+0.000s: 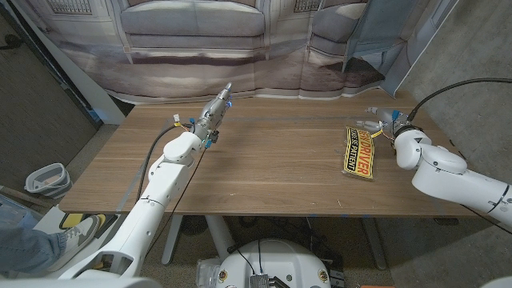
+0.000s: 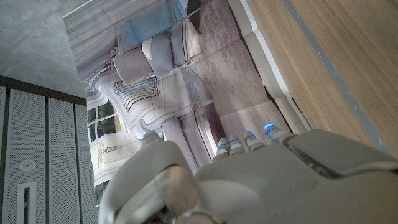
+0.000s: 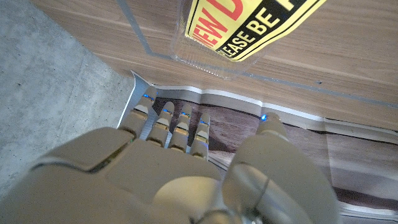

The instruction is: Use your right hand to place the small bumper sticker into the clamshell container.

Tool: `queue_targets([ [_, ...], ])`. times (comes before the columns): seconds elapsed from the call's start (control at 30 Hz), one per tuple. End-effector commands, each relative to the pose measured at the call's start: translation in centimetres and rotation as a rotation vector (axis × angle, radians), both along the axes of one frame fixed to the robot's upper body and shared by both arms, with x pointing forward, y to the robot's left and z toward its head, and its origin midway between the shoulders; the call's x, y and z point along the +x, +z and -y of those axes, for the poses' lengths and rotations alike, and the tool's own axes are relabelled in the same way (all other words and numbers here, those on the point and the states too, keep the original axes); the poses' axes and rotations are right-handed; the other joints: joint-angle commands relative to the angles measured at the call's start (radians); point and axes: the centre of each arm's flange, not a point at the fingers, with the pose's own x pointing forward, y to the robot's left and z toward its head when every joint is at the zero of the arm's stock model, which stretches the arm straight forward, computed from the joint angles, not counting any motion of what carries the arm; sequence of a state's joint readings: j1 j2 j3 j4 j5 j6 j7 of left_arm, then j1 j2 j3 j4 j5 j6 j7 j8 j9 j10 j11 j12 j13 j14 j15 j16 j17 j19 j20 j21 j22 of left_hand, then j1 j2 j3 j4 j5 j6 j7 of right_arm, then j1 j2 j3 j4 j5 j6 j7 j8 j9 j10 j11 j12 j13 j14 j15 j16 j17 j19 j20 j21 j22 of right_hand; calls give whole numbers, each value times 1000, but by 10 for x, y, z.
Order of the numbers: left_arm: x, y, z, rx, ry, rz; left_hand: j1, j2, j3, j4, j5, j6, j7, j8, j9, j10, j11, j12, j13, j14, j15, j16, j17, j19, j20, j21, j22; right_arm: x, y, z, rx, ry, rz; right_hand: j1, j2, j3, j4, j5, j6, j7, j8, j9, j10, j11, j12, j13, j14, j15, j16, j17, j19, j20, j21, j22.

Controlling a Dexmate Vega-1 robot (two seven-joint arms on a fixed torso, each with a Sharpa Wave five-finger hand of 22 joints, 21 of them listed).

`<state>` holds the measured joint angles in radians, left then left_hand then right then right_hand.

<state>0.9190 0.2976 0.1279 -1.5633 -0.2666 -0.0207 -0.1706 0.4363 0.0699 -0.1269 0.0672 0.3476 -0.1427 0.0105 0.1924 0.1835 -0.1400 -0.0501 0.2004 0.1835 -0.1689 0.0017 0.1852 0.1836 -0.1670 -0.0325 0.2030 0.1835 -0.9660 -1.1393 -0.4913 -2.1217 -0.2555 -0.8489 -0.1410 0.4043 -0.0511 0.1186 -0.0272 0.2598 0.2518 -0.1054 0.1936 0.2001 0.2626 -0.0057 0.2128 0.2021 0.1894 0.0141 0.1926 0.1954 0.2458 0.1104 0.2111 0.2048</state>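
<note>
Yellow and black, the small rectangular bumper sticker (image 1: 358, 153) with its red lettering lies inside the clear plastic clamshell container (image 1: 350, 131), which sits on the wooden counter (image 1: 264, 164) toward my right side, near the far right corner. In the right wrist view I can read part of the sticker's print (image 3: 249, 25) through the transparent container wall (image 3: 205, 62), and the container rests directly on the wood.

My right robot hand (image 1: 386, 118) hovers just beside the container's far right end, close to it; from the head view I cannot say whether it touches the plastic. In the right wrist view its fingers (image 3: 171, 127) are straight and side by side, the thumb apart from them, and nothing is between them.

My left robot hand (image 1: 214, 110) is raised over the counter's far middle-left, well apart from the container, fingers stretched out straight and pointing toward the printed backdrop (image 1: 240, 48) behind the counter. The left wrist view shows its fingertips (image 2: 249, 138) lined up together with nothing held.

On the floor to the left stands a small grey bin (image 1: 46, 179).
</note>
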Motion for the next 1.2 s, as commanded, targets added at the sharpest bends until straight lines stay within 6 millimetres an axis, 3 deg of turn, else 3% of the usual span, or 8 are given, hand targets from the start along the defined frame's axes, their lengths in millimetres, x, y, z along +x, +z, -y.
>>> queue_targets([
  [0.03, 1, 0, -1, -2, -1, 0, 11, 5, -10, -1, -1, 3, 5, 4, 3, -1, 3, 1, 3, -1, 4, 5, 4, -64, -20, 4, 4, -1, 2, 0, 4, 8, 21, -11, 0, -4, 1, 8, -1, 2, 4, 2, 10, 6, 7, 2, 6, 0, 5, 1, 3, 0, 4, -1],
  [1.2, 0, -2, -7, 0, -6, 4, 14, 8, -16, -1, -2, 3, 3, 4, 3, -2, 2, 1, 3, -2, 2, 5, 4, -65, -20, 4, 4, -20, 13, -15, -29, 21, 81, -18, 6, -8, 3, 25, 1, 4, 8, 1, 13, 2, 13, 1, 11, -2, 4, 0, 6, -1, 6, -2],
])
